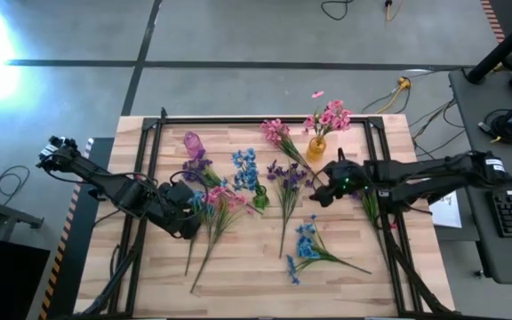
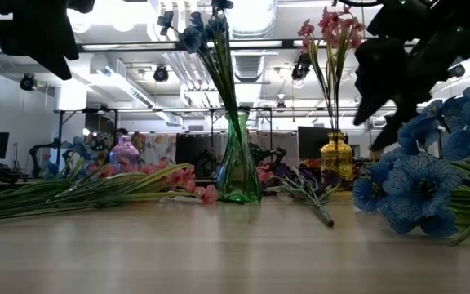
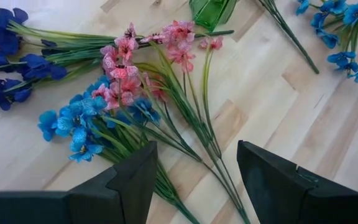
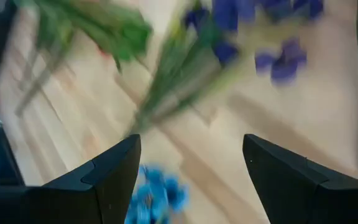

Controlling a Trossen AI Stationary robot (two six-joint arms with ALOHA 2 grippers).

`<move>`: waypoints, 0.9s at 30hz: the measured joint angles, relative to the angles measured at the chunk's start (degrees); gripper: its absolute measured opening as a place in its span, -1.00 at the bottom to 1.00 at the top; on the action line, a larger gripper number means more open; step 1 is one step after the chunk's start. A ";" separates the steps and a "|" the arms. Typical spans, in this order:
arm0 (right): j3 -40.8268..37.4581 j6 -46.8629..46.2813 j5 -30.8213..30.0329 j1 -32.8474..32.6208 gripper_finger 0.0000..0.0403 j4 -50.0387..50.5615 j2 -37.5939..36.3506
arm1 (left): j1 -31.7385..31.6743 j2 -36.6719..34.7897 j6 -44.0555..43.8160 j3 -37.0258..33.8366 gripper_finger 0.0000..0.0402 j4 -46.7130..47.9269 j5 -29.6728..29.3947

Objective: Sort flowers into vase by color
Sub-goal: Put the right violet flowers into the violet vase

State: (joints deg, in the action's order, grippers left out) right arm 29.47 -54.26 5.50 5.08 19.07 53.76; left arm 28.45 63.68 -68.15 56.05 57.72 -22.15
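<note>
Wooden table (image 1: pixel 238 276), flowers (image 1: pixel 302 244) scattered, left hand (image 3: pixel 194 177) open, right hand (image 4: pixel 191 168) open, both empty

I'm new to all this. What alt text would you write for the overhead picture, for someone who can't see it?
Seen from above, two dark robot arms reach over a wooden table strewn with artificial flowers. The left gripper hovers open over a pink and blue bunch; the right gripper hangs open near purple flowers. A green vase holds blue flowers, a yellow vase pink ones.
</note>
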 joint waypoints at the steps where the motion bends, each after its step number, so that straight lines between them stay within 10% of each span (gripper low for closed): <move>1: 1.15 -0.71 -0.30 -1.08 0.36 2.28 0.56 | 0.00 0.00 0.08 0.00 0.04 0.05 0.00; 19: 25.09 -9.02 -2.69 -6.34 0.36 60.39 20.04 | 0.02 0.00 4.00 0.00 0.04 -0.01 -1.45; 27: 18.51 -11.28 0.59 -6.34 0.36 61.59 20.69 | 0.02 0.00 6.25 0.00 0.04 0.06 -1.48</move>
State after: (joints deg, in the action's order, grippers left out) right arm 47.98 -65.53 6.09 -1.26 80.66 74.44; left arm 28.47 63.68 -61.90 56.05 57.78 -23.64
